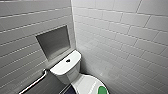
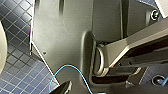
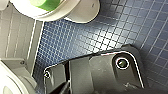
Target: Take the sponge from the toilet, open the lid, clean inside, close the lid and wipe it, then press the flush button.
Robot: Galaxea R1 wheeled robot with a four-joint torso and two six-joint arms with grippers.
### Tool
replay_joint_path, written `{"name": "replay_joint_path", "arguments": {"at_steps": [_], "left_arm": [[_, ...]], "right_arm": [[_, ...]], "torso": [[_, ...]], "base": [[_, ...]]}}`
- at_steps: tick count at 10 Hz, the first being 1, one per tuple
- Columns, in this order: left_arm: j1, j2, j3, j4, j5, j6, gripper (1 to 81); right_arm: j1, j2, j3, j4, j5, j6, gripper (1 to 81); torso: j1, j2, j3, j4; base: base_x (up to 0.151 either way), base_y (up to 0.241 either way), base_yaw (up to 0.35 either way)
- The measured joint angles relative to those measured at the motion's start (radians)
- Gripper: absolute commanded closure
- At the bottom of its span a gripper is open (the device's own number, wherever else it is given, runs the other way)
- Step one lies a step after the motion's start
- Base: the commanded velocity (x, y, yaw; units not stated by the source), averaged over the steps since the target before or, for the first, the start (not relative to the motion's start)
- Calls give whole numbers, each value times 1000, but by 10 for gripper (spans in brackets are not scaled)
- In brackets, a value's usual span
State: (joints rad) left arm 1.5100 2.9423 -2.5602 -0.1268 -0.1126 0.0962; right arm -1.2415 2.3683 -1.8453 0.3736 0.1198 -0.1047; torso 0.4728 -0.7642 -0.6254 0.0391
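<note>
Bathroom, likely: toilet [image 1: 68, 74], white wall tiles [image 1: 120, 32], blue mosaic floor [image 3: 112, 32].

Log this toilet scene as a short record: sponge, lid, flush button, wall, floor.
sponge: bright green, lying on the lid
lid: white, down
flush button: dark, round, in the middle of the tank top
wall: white tiles, with a recessed niche above the tank
floor: dark blue mosaic tiles
</note>
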Motion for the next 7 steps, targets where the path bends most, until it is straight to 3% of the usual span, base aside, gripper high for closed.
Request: {"name": "replay_joint_path", "arguments": {"at_steps": [3, 7], "left_arm": [[-4, 3, 0, 0, -2, 0, 10], [-1, 3, 0, 0, 0, 0, 10]], "right_arm": [[33, -24, 11, 0, 4, 20, 10], [101, -48, 29, 1, -7, 40, 10]], "torso": [[59, -93, -50, 0], [152, -241, -55, 0]], "base": [[0, 0, 0], [0, 0, 0]]}}
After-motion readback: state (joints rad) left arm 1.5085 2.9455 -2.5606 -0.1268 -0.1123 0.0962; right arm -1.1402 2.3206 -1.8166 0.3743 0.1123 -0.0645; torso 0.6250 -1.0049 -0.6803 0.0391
